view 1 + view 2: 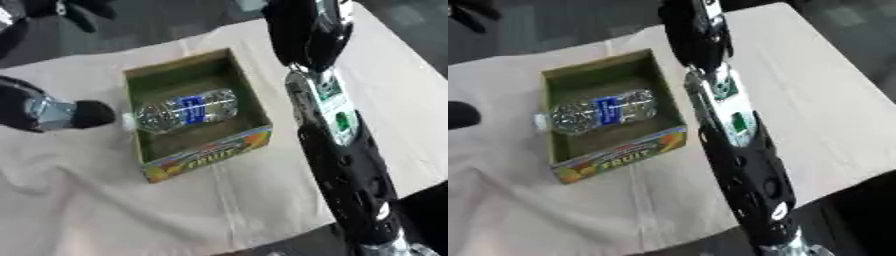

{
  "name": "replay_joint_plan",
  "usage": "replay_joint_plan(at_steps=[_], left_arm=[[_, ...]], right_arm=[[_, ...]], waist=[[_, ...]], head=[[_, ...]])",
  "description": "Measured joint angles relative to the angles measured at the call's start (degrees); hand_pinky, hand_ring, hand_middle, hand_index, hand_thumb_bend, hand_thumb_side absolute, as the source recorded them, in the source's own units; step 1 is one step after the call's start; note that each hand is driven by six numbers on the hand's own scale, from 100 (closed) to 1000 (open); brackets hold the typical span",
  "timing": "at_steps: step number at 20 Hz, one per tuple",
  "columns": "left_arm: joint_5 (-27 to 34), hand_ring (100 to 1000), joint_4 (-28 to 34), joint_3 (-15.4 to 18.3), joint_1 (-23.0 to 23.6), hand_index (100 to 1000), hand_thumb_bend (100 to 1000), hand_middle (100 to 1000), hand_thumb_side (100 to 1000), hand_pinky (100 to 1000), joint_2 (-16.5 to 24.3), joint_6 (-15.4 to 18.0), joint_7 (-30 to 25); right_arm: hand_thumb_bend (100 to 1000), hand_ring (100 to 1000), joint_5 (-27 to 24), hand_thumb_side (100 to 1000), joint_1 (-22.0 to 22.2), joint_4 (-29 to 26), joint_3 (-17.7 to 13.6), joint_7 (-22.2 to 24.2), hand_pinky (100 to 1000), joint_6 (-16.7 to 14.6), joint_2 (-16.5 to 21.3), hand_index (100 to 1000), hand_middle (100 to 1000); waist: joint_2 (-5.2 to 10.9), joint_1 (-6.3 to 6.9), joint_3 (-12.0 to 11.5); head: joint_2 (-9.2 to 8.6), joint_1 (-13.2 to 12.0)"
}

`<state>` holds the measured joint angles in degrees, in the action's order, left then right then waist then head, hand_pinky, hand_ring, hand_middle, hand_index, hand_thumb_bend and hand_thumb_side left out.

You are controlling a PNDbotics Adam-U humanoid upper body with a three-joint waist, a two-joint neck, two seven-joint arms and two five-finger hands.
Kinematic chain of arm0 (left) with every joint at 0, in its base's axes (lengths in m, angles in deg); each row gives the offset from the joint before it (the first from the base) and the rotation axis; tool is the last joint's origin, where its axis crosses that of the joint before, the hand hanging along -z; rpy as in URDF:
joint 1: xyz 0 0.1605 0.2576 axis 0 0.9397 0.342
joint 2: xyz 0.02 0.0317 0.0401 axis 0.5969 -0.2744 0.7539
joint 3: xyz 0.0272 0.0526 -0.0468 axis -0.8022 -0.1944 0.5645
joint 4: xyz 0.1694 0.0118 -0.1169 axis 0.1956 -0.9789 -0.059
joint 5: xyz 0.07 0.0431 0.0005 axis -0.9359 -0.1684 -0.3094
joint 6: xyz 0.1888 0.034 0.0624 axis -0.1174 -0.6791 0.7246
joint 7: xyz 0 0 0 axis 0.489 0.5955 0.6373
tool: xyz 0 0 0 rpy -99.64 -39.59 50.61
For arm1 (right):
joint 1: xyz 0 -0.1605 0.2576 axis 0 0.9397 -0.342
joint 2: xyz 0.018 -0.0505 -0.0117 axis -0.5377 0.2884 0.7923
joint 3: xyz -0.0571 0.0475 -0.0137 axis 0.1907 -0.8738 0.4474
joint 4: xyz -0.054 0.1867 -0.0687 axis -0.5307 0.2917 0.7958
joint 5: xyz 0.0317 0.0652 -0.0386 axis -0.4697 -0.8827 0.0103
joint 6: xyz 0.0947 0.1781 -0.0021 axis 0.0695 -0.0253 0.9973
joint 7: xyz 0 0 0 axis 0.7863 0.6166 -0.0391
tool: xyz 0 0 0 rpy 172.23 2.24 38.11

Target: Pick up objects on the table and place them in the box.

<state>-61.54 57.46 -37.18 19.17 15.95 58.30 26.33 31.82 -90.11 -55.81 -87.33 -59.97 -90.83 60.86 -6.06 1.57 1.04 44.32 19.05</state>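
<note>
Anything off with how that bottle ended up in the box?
Slightly. The bottle lies on its side, slanted across the box, and its white cap end pokes over the left wall rather than sitting fully inside. The cloth under the box is wrinkled. No spill shows.

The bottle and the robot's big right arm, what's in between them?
The box's right wall and a strip of bare cloth-covered table. The water bottle lies inside the box; the right arm stretches alongside, outside it. The left eye view shows this best.
</note>
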Motion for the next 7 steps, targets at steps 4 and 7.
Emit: replay_joint_plan(at_steps=[4,7], left_arm=[[-0.4,737,1.8,1.3,5.8,839,683,711,703,576,-3.1,0.7,4.8],[0.4,733,1.9,1.7,8.5,834,698,731,695,570,-6.4,1.9,7.3]], right_arm=[[374,838,0.8,1000,-0.5,0.1,0.3,-0.8,625,-1.0,-0.5,840,876],[372,843,1.7,1000,-0.5,0.3,0.3,-1.5,629,-2.0,-0.9,833,882]], waist=[[0.06,-0.14,-3.2],[0.78,-0.66,-4.6]], head=[[0.0,2.5],[0.0,4.5]])
